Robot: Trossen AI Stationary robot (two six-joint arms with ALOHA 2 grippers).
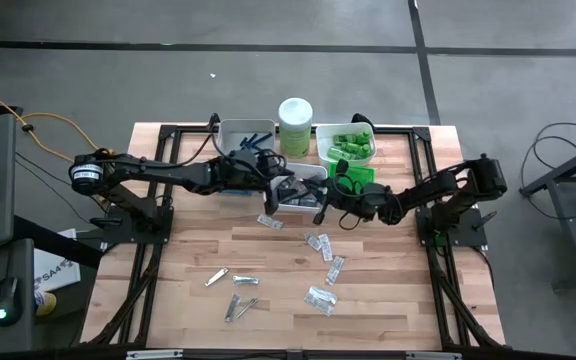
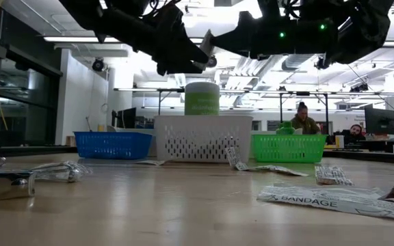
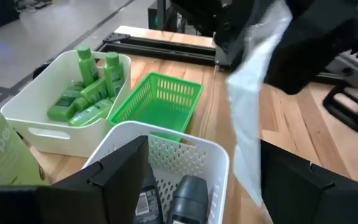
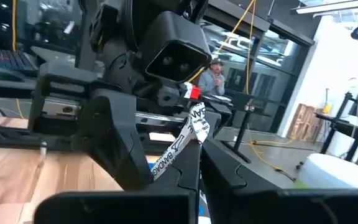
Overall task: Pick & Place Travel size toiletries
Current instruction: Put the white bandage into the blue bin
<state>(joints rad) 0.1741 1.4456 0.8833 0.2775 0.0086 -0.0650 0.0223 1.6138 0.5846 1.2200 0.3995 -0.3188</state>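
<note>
Two jaws: right gripper (image 4: 194,146) pinches crinkly clear packet (image 4: 188,134), left gripper (image 3: 197,180) spread.

- We see bright ceiling strip lights (image 2: 81,39) glaring in the low view.
- We find the bandage packet (image 2: 334,200) nearest the lens soft.
- We see both arms as dark silhouettes.

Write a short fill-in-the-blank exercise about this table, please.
1. The right gripper is shut on a ____ packet.
2. The green bottles lie in a ____ bin.
3. The left gripper's fingers stand ____ over the perforated white basket.

Missing words: bandage; white; open
</note>
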